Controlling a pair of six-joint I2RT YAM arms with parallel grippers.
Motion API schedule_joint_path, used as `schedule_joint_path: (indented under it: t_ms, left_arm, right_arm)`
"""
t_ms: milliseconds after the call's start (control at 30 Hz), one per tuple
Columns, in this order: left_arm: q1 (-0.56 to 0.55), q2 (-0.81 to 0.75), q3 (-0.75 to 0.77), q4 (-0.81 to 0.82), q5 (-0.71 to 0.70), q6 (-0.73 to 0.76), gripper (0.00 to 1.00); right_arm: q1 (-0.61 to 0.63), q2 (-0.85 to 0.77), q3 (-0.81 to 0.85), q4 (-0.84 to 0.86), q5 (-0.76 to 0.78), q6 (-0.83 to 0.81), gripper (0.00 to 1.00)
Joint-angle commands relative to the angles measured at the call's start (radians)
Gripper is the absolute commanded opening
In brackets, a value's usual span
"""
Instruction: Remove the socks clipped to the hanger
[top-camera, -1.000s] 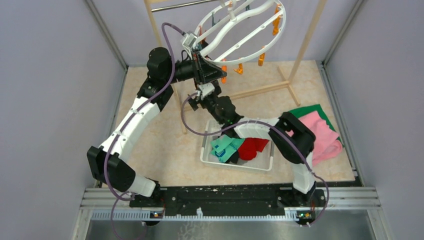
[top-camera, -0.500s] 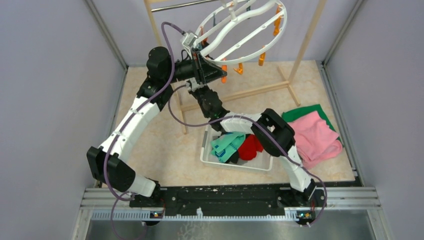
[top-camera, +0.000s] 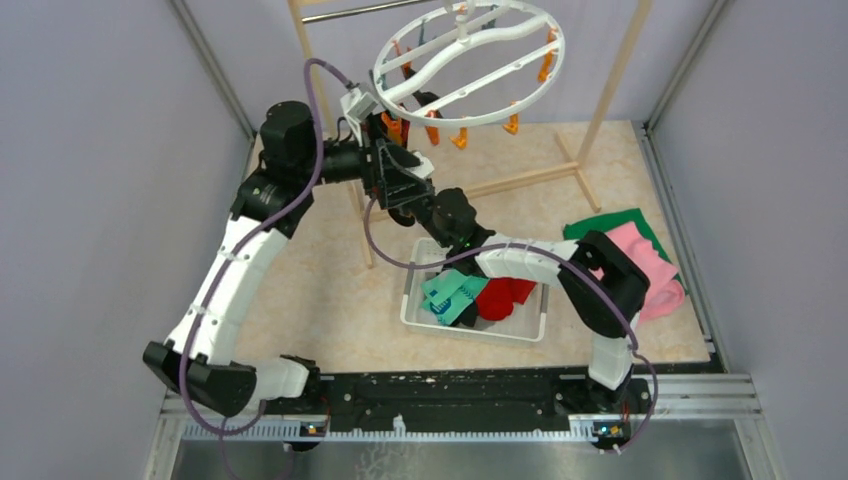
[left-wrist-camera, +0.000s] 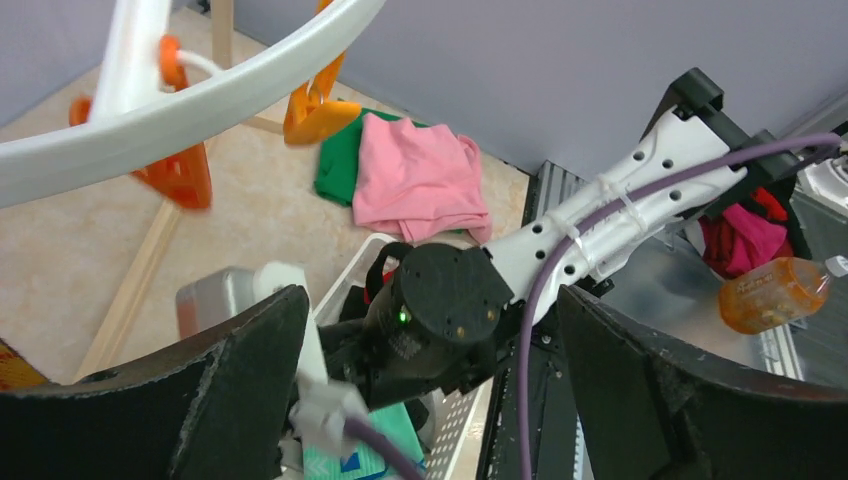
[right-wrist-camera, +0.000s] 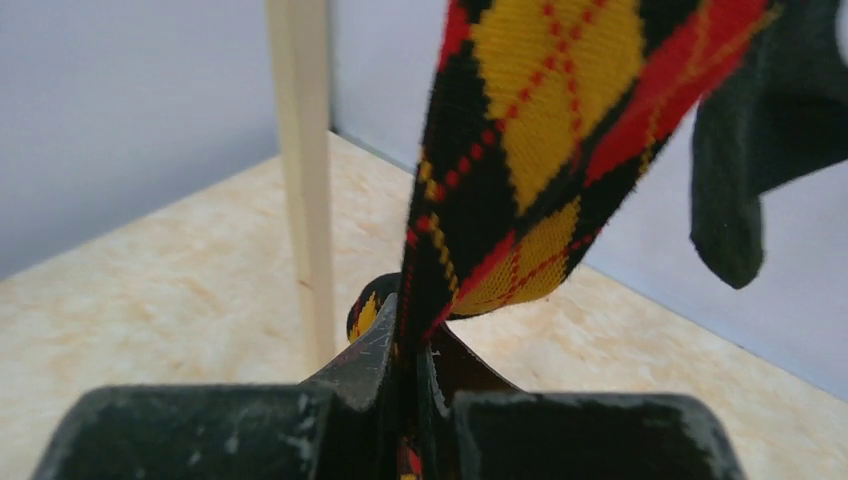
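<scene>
- Top view: hanger (top-camera: 500, 120) hangs on wood rack (top-camera: 620, 70), orange clips (top-camera: 432, 130) under its rim. L gripper (top-camera: 405, 180) is just below hanger's left edge, R arm (top-camera: 520, 260) goes under it. Teal + red socks (top-camera: 475, 295) lie in white basket (top-camera: 470, 335).
- L wrist view: fingers (left-wrist-camera: 250, 390) spread wide, nothing between them; hanger rim above.
- R wrist view: R gripper (right-wrist-camera: 415, 400) clenched on argyle sock (right-wrist-camera: 540, 110), which hangs from above. Dark sock (right-wrist-camera: 750, 170) hangs beside it.
</scene>
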Motion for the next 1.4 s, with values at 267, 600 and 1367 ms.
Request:
schedule_joint_path:
  t_ms: [267, 600, 1367]
  left_arm:
    - [0.021, -0.219, 0.127, -0.271, -0.193, 0.319, 0.99]
    - [0.022, -0.282, 0.078, -0.266, -0.281, 0.245, 0.99]
    - [0.020, -0.182, -0.153, 0.123, -0.096, -0.128, 0.99]
  right_arm:
    - [0.010, -0.323, -0.064, -0.142, -0.316, 0.284, 0.00]
    - [0.010, -0.676, -0.299, -0.193, -0.400, 0.451, 0.00]
    - [0.010, -0.924, -0.534, -0.197, -0.435, 0.580, 0.00]
